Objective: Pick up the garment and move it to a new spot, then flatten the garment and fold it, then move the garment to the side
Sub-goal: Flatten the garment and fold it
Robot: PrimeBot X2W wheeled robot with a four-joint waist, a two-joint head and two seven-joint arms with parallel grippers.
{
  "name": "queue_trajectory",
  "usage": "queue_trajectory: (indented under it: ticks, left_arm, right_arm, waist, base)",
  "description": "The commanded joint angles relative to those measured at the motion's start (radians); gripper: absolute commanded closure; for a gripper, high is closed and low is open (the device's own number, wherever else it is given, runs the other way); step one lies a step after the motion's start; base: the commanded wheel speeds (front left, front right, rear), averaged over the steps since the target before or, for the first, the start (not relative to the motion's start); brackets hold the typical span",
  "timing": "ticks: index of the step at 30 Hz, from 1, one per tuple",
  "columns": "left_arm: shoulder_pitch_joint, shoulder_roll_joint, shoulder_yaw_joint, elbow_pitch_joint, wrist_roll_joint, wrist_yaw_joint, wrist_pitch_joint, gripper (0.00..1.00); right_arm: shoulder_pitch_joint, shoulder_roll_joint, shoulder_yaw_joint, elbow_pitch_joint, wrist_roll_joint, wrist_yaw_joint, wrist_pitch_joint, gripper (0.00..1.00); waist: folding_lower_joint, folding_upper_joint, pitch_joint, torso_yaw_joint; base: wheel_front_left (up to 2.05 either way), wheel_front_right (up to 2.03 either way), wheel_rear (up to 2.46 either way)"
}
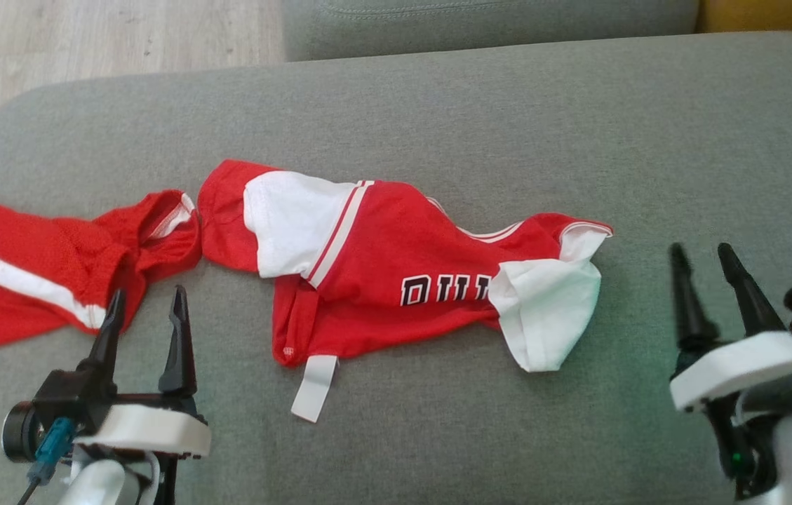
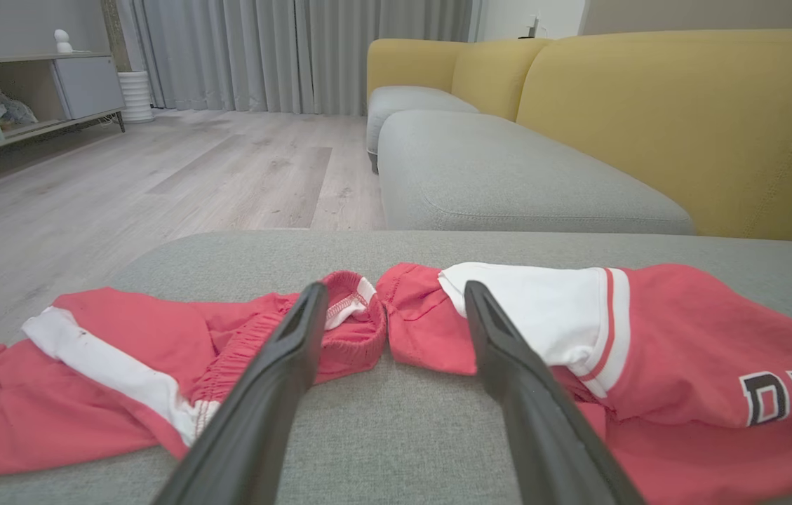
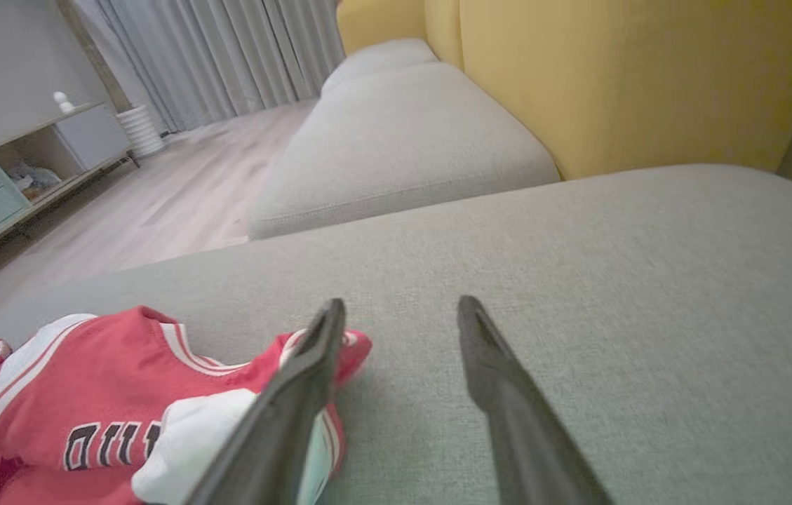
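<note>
The garment (image 1: 381,259), a red jersey with white sleeves and black lettering, lies crumpled across the middle of the grey sofa seat (image 1: 508,105). My left gripper (image 1: 146,294) stands open just in front of the garment's left end, with nothing between its fingers. In the left wrist view that gripper (image 2: 393,287) points at the gap between the garment (image 2: 683,330) and a pair of red shorts (image 2: 122,337). My right gripper (image 1: 701,251) is open and empty, a little to the right of the garment's white sleeve. The right wrist view has the garment (image 3: 87,379) left of this gripper (image 3: 401,304).
The red shorts (image 1: 31,266) with a white stripe lie at the seat's left edge, touching the garment's end. Bare grey seat stretches behind and to the right. A second grey cushion (image 1: 480,21) and the yellow backrest (image 3: 613,70) lie beyond. Wooden floor (image 1: 87,35) is at far left.
</note>
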Motion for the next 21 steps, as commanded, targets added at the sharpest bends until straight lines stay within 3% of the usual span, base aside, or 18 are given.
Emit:
queue_trajectory:
  ticks: [1, 9, 21]
  left_arm:
    - [-0.039, 0.019, 0.036, -0.023, 0.001, 0.004, -0.011, 0.0]
    - [-0.015, 0.026, 0.043, -0.031, -0.006, 0.019, -0.01, 0.0]
    - [0.012, 0.038, 0.04, -0.056, -0.01, 0.042, 0.011, 0.0]
  right_arm:
    - [-0.003, -0.019, 0.034, -0.043, -0.009, -0.001, -0.025, 0.0]
    - [0.031, -0.063, 0.125, -0.132, -0.04, -0.001, -0.117, 0.0]
    - [0.106, -0.05, 0.184, -0.21, -0.077, -0.001, -0.043, 0.0]
  waist:
    - [0.0, 0.0, -0.003, -0.004]
    - [0.0, 0.0, -0.015, -0.024]
    - [0.0, 0.0, -0.025, -0.035]
  base:
    - [0.0, 0.0, 0.0]
    - [0.0, 0.0, 0.0]
    - [0.0, 0.0, 0.0]
